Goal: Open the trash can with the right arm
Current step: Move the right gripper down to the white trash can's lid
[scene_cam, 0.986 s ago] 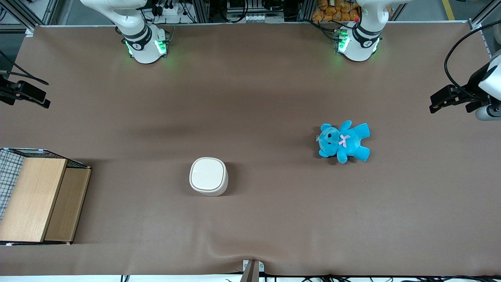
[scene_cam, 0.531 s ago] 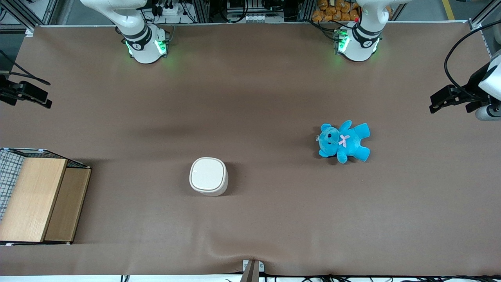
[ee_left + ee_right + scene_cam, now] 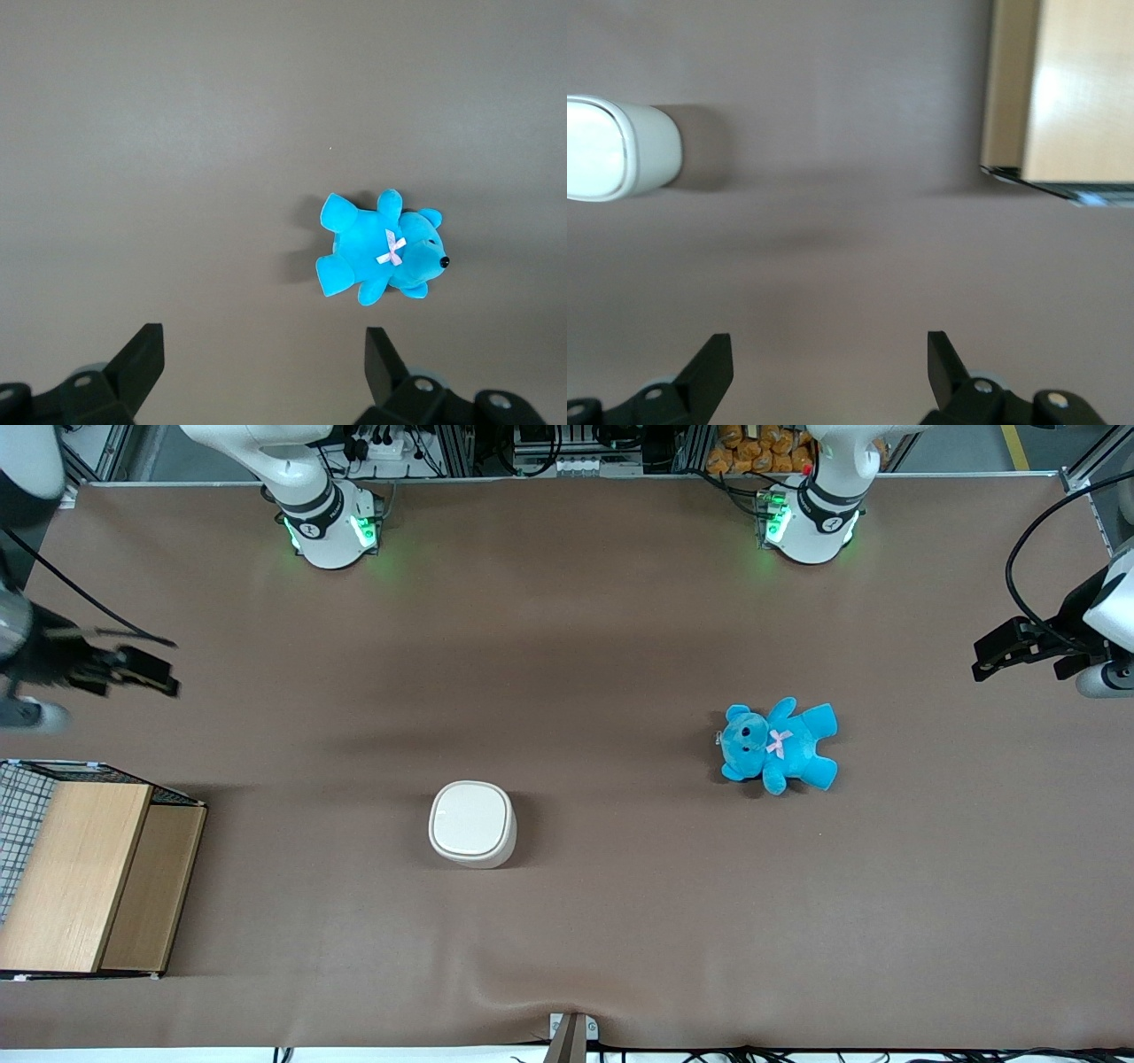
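Gripper (image 3: 142, 673) hangs above the working arm's end of the surface (image 3: 567, 646), fingers (image 3: 713, 363) spread wide, nothing between them. The trash can (image 3: 473, 824) sits mid-surface with its lid shut, well apart from the gripper: nearer the front camera and off toward the parked arm's end. The wooden box (image 3: 89, 877) lies beside that path, at the working arm's end. Next move looks like a diagonal reach inward and toward the camera.

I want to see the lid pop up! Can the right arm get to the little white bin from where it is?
Probably yes. The gripper, jaws open, hangs above bare brown table farther from the camera than the wooden box; nothing lies between it and the closed cream-white plastic trash can.
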Action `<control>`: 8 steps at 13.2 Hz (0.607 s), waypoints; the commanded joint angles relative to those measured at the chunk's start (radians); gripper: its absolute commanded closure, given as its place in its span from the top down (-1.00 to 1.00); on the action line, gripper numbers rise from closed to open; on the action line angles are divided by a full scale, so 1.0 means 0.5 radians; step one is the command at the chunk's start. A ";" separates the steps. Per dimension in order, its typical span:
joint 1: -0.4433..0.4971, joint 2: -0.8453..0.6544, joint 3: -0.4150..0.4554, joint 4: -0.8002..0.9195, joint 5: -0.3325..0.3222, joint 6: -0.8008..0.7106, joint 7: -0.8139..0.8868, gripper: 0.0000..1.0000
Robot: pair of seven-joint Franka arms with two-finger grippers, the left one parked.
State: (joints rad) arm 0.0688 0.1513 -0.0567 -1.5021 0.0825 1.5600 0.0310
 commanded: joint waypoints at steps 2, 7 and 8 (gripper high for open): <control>0.144 0.286 -0.009 0.221 0.092 0.120 0.134 0.17; 0.292 0.660 -0.009 0.485 0.227 0.370 0.392 -0.72; 0.322 0.709 -0.006 0.485 0.261 0.438 0.459 -0.85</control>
State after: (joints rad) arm 0.2039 0.4449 -0.0529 -1.3165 0.1794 1.7519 0.2038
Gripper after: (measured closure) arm 0.846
